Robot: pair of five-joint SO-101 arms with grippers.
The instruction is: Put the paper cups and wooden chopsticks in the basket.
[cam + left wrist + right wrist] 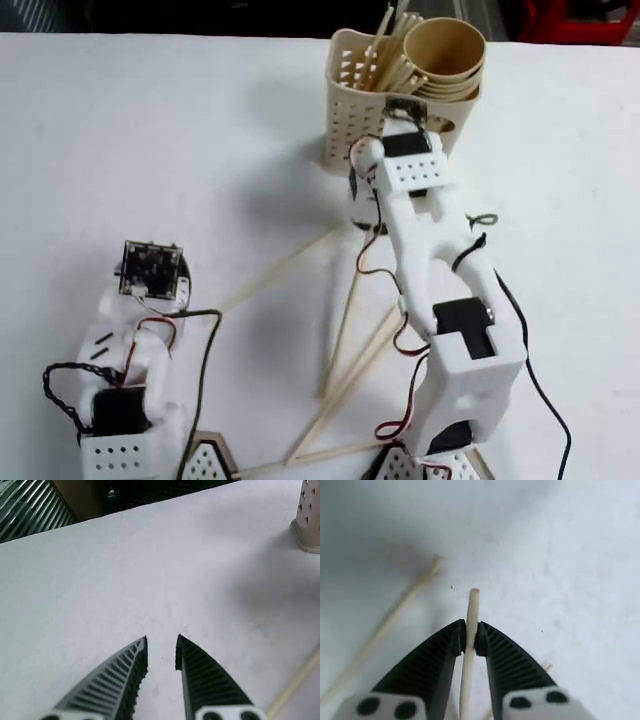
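Note:
A cream slotted basket (350,115) stands at the far middle of the table, with several wooden chopsticks (388,55) and a stack of paper cups (447,52) in it. My right gripper (470,632) is shut on one wooden chopstick (473,605), whose tip sticks out past the fingertips just above the table. In the high view this arm (415,190) stretches up to just in front of the basket. A second chopstick (395,612) lies on the table beside it. My left gripper (161,647) stands open over bare table at the near left, holding nothing.
Several loose chopsticks (352,345) lie fanned across the table's middle and front, one (275,272) pointing toward the left arm (150,275). A chopstick (296,682) and the basket's corner (310,520) show beside my left gripper. Cables trail near both bases.

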